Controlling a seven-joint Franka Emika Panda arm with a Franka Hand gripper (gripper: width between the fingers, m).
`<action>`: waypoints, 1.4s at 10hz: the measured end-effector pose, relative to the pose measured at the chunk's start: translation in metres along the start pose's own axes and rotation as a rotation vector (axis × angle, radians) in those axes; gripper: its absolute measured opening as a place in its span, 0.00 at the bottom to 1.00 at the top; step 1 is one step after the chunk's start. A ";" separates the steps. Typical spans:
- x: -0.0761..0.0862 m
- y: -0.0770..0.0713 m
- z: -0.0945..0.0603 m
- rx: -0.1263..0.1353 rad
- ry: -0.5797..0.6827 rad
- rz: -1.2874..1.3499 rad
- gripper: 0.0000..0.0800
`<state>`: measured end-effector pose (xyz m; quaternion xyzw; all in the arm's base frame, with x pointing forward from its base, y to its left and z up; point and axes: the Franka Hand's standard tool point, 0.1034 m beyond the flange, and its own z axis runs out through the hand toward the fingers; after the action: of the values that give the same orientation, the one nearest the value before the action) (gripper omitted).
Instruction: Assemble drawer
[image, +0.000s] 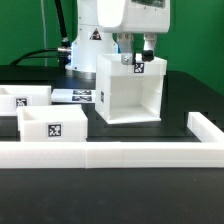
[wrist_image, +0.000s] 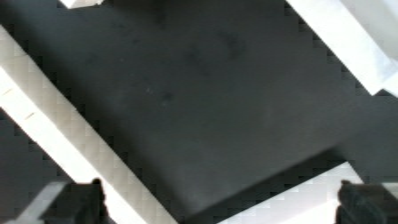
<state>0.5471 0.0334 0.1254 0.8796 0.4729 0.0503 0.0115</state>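
In the exterior view, the hand hangs over open bench on the camera's side of the box, the tall white cube of the drawer. The box stands upright on the bench, slightly toward the exterior view's right, with its open face turned to the camera. It is hollow, and nothing shows inside.

Two open-top trays sit to the exterior view's left, clear of the box. The near tray is just behind the long rail. The far tray is at the edge of the picture. Both look empty, though their floors are only partly in sight. The marker board lies flat between the trays and the box.

I judge the step in hand to be taking hold of the box to set it in place. To do it well, move over to the box and come straight down so that one finger goes on each side of a single wall. Close firmly, and move the box without tipping it.

In the wrist view, the hand is spread wide, its two dark fingertips far apart with nothing between them. Beyond them is a broad dark surface with pale strips running slantwise on either side. I cannot tell whether these are the box's walls.
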 end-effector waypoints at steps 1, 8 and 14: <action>0.000 0.000 0.000 0.000 0.000 0.000 0.81; 0.000 -0.001 0.001 0.002 -0.001 0.040 0.81; 0.013 -0.015 -0.004 0.039 -0.006 0.662 0.81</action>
<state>0.5415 0.0524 0.1294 0.9858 0.1622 0.0395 -0.0208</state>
